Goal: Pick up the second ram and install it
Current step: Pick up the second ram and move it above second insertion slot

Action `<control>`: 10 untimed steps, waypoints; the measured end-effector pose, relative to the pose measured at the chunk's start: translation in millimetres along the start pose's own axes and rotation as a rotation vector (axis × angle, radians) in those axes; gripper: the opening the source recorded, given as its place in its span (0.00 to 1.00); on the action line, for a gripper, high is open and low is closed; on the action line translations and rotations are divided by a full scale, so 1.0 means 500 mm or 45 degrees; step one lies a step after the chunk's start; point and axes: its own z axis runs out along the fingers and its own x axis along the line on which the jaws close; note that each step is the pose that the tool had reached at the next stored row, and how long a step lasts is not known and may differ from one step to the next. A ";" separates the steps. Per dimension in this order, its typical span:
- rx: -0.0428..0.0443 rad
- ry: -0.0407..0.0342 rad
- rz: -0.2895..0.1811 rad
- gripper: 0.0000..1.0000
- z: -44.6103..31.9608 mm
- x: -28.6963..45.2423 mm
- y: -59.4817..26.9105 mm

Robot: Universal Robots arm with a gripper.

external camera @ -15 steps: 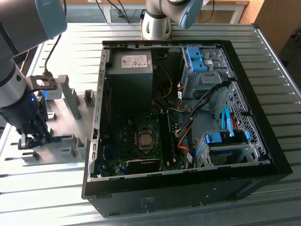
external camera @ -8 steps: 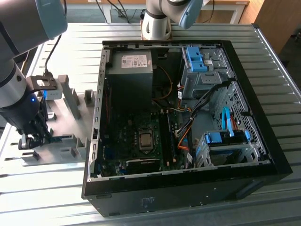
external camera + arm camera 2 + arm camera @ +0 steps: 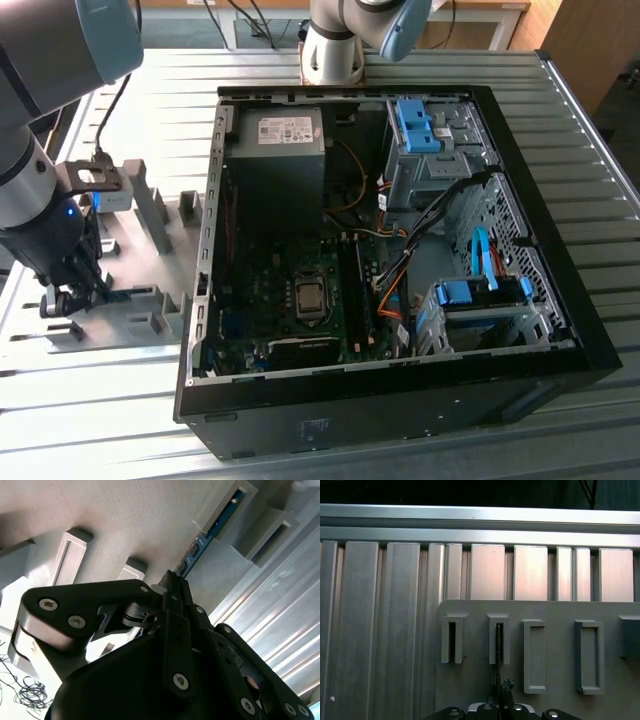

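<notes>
The second ram is a slim blue board standing on edge in a slotted grey holder. In the first wrist view the second ram shows edge-on as a thin dark line running into one slot. My gripper has its black fingers shut on the near end of the stick. In the exterior view the gripper is low over the holder plate at the exterior view's left, outside the computer case, with a bit of the blue second ram showing beside it. The motherboard's memory slots lie beside the processor socket.
The grey holder plate carries several upright posts and empty slots. The open black computer case holds a power supply, light-blue drive brackets and loose cables. A ribbed aluminium table lies underneath.
</notes>
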 end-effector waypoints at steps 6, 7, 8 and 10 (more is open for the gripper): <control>0.000 0.0000 0.000 0.14 0.000 0.000 0.000; 0.000 0.0000 0.000 0.14 0.000 0.000 0.000; 0.000 -0.0002 0.000 0.14 0.000 0.000 0.000; 0.000 -0.0001 0.000 0.14 -0.003 0.000 0.000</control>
